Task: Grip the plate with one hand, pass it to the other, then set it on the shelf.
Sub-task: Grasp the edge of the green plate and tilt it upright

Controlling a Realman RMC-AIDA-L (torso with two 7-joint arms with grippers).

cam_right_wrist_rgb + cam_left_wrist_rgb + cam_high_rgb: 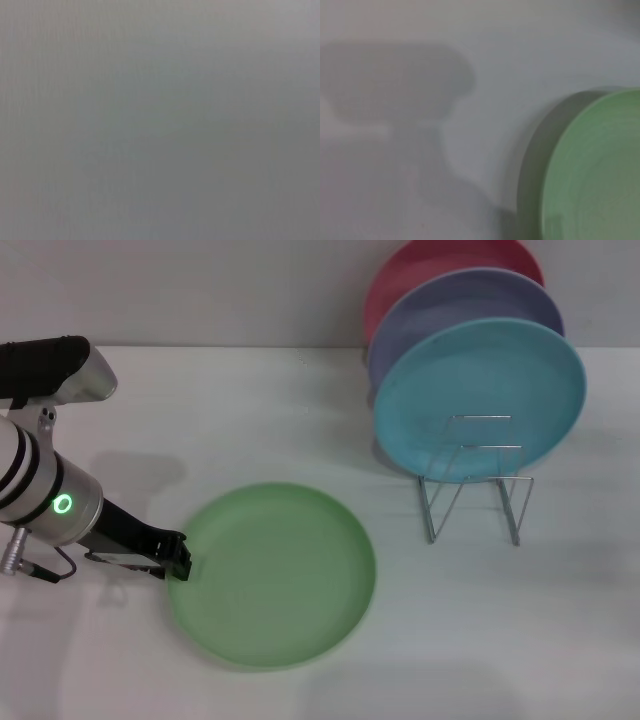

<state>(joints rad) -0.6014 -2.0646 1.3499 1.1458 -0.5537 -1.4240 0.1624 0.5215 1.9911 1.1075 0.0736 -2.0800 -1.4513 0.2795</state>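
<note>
Here your left gripper [180,562] sits at the green plate [272,575] rim; its finger spread you cannot tell, right gripper unseen.

Silver-white left arm [40,495], banded in black near the wrist. Green ring light [63,504] glowed on the silver cuff. Black gripper [178,558] at the end, slim and angular. Thin dark cable [45,573] looped beneath the wrist beside a small silver fitting. Black-and-silver rounded segment [55,370] above.
</note>
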